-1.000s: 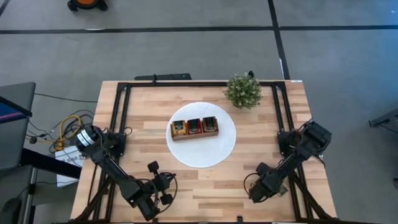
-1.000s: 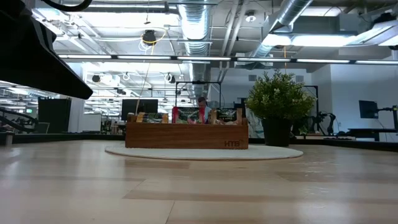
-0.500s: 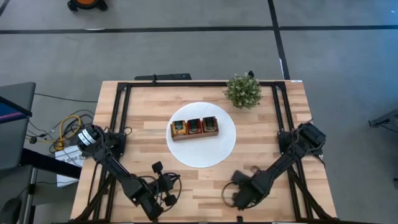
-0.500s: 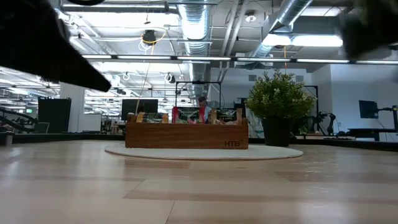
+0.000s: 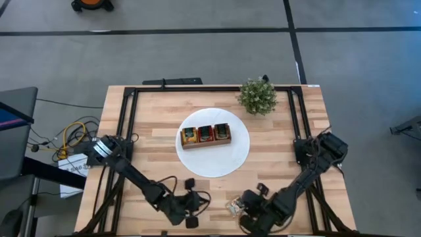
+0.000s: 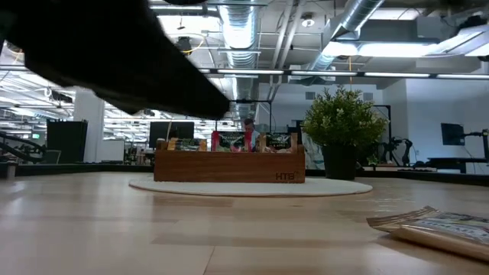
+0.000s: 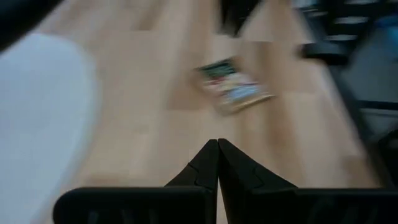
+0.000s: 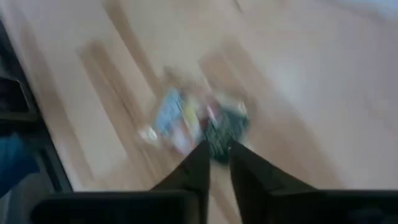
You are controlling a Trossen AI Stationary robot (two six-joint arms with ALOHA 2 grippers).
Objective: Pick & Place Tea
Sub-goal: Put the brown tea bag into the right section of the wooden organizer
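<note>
One tea sachet (image 5: 233,207) lies flat on the wood near the table's front edge; it also shows in the low view (image 6: 437,228) and both wrist views (image 7: 236,88) (image 8: 198,124). My right gripper (image 8: 215,159) stands right over its edge, its fingers a narrow gap apart. My left gripper (image 5: 192,205) is shut, a short way to the sachet's left, and points at it. More tea sachets (image 5: 206,133) stand in the wooden box (image 6: 229,166) on the white disc (image 5: 231,163). My right gripper comes at the sachet slanting down, with the dark end of the sachet (image 8: 225,132) just past its fingertips. I cannot tell whether they touch it. The sachet rests flat on the table.
A small green plant (image 5: 258,96) stands at the back right, behind the disc. Black frame rails (image 5: 125,125) run along the table's left, right and far sides. Bare wood lies between the disc and the front edge.
My right gripper has swept along the near edge toward the table's left and tipped further down. A sachet now lies on the wood there, where none showed before. My left gripper has gone toward the table's right, nearer the sachet, turning as it went.
</note>
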